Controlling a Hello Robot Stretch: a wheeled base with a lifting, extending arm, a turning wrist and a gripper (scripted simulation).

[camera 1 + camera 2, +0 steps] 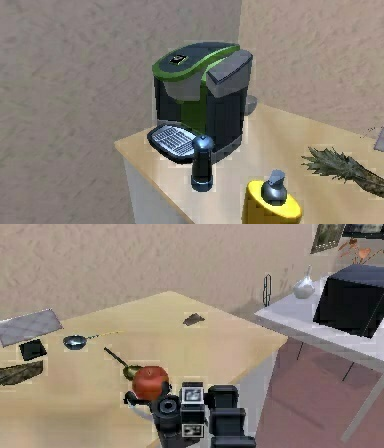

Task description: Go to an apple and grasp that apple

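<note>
Small pan point(74, 342): seen at the left of the arm side view, lying on the table point(220, 344).
Apple point(151, 381): red and round, resting on the table at lower centre; no long axis can be made out, and a greenish bit is seen at its upper-left edge.
Hand point(163, 407): found just below the Apple at the bottom edge; whether anything is gripped cannot be told.
Black box point(350, 296): set on a white side table point(300, 321) at upper right.

Coffee machine point(200, 95) on counter point(300, 138); dark grinder point(203, 163) in front; yellow bottle point(268, 210) near.
</note>
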